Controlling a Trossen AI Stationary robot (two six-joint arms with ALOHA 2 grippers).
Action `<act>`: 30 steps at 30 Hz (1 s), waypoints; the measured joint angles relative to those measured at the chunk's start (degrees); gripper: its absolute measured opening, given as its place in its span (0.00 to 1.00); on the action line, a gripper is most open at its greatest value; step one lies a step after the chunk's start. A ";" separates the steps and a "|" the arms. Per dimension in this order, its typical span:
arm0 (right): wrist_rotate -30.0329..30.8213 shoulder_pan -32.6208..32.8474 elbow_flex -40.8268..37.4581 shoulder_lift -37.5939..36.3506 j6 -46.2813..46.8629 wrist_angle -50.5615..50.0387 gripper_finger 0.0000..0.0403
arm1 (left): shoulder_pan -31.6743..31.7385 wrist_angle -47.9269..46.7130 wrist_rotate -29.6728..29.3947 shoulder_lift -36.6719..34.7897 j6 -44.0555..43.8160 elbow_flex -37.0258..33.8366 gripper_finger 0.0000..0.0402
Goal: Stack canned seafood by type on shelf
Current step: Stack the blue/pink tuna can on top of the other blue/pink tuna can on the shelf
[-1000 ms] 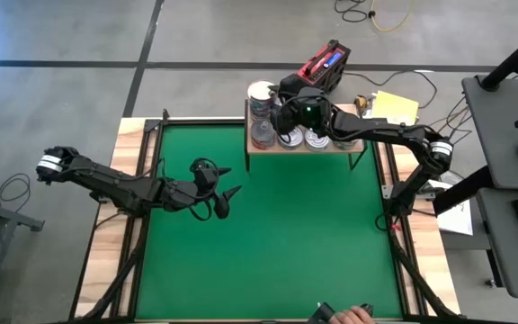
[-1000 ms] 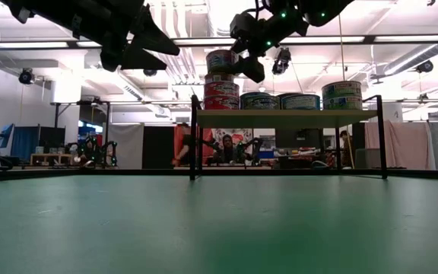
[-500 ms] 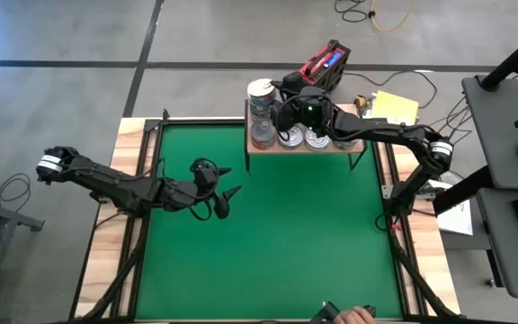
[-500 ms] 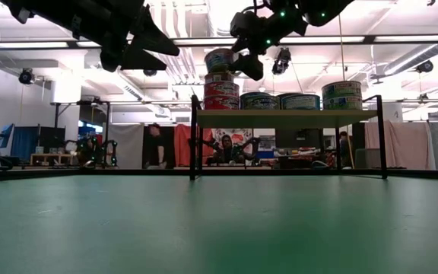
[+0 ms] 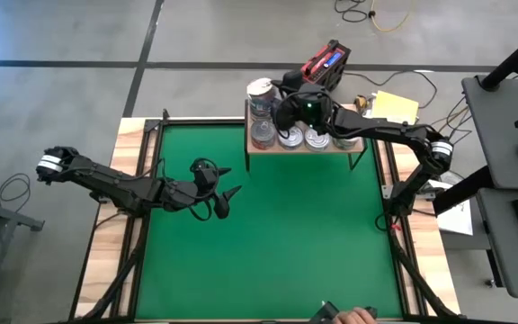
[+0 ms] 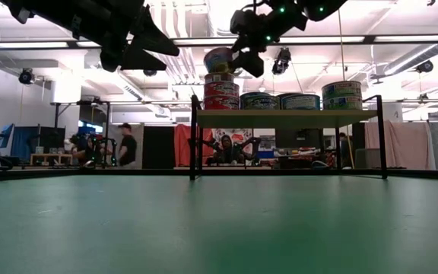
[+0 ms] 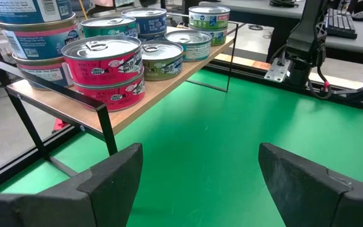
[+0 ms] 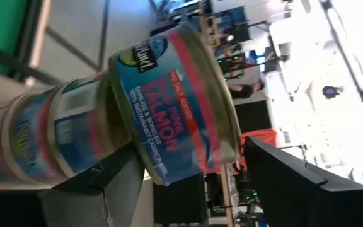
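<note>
Left gripper [image 5: 226, 200], left of centre in the high view, hangs spread and empty over the green mat [image 5: 268, 243]. Farther back, the right gripper [image 6: 238, 55] pinches a blue pink-salmon can [image 6: 220, 59], now tilted and lifted slightly off the stack [image 6: 221, 90] at the shelf's [image 6: 284, 119] left end; a second ago it sat lower. Placement looks unfinished.

Right gripper [image 6: 243, 55]: I see it slightly higher than a second ago, over the shelf's tall stack.
Blue-and-pink labelled round salmon tin [image 6: 220, 60]: now tipped, one edge lifted off the stack.
Background person in dark clothes [image 6: 127, 145]: walked leftward.
</note>
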 joint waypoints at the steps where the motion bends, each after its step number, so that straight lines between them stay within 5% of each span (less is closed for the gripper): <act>1: -0.02 -0.02 -0.02 0.00 0.02 -0.86 0.63 | 0.00 -0.02 0.00 -0.01 0.00 -0.01 0.75; 11: -0.04 -0.04 -0.02 0.00 0.10 -2.18 0.59 | 0.00 0.00 0.00 0.00 0.00 -0.02 0.75; 30: -0.11 -1.18 0.11 0.00 7.03 -4.08 0.74 | 0.00 0.00 0.00 0.00 0.00 -0.02 0.75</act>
